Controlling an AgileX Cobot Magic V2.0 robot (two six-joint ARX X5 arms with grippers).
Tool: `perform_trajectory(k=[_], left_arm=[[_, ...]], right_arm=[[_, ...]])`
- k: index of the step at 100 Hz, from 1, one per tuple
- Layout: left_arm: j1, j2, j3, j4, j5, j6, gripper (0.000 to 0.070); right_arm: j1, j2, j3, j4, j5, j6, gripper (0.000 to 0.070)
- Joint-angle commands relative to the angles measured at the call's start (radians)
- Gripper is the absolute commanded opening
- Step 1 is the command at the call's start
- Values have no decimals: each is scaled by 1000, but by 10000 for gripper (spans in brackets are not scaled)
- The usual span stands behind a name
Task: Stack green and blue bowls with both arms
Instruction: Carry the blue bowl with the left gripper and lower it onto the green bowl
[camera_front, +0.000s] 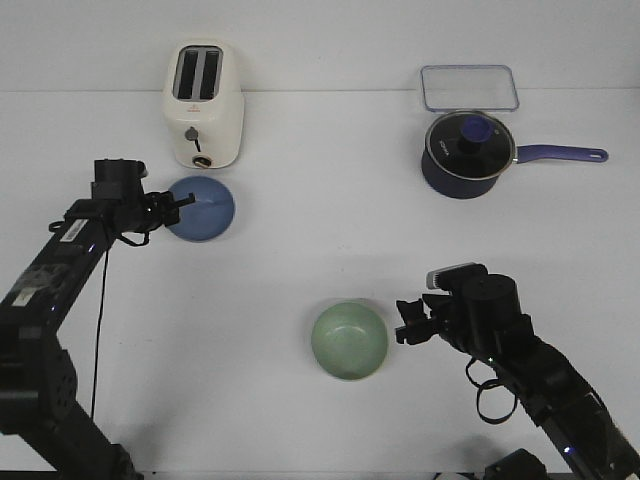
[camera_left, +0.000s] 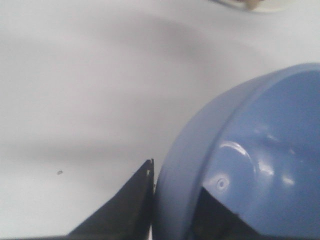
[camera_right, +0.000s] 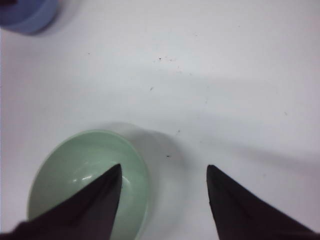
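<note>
Clearly we are dealing with two light, rigid bowls whose smooth matte walls give little friction, so the thin rim is the sensible place to pinch, one finger inside and one outside.

The blue bowl (camera_front: 201, 208) sits on the white table (camera_front: 330, 230) at about ten o'clock from the table's middle, just in front of the toaster (camera_front: 203, 104). Our left gripper (camera_front: 180, 203) is at its nine o'clock edge; in the left wrist view the fingers (camera_left: 125, 212) straddle the rim, one outside the wall and one inside, and they have just closed on it.

The green bowl (camera_front: 349, 341) rests at about six o'clock, well apart from the blue one. Our right gripper (camera_front: 408, 322) is just beside its three o'clock rim with its fingers (camera_right: 87, 210) spread apart; both seem to hang outside the bowl, over bare table.

We judge that a rim pinch may let a bowl swing or tilt, so a firm grip and a level carry matter. The saucepan (camera_front: 470, 155) and the lidded container (camera_front: 468, 88) stand far off at two o'clock, out of the way.
</note>
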Motion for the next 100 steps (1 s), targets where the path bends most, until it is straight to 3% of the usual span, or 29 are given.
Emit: perform_trajectory(k=[1, 23, 44, 71, 100], left_arm=[[-21, -67, 20, -13, 29, 50, 13], [-136, -266, 20, -173, 126, 116, 13], [-388, -313, 12, -317, 140, 162, 13], [-663, -240, -11, -244, 140, 167, 13], [-772, -101, -11, -216, 141, 172, 13]], right_arm=[[3, 3, 16, 4, 1, -9, 358], [1, 3, 16, 4, 35, -13, 358], [-40, 3, 16, 4, 39, -29, 358], [-84, 2, 16, 3, 28, -36, 358], [-84, 2, 16, 4, 26, -38, 358]])
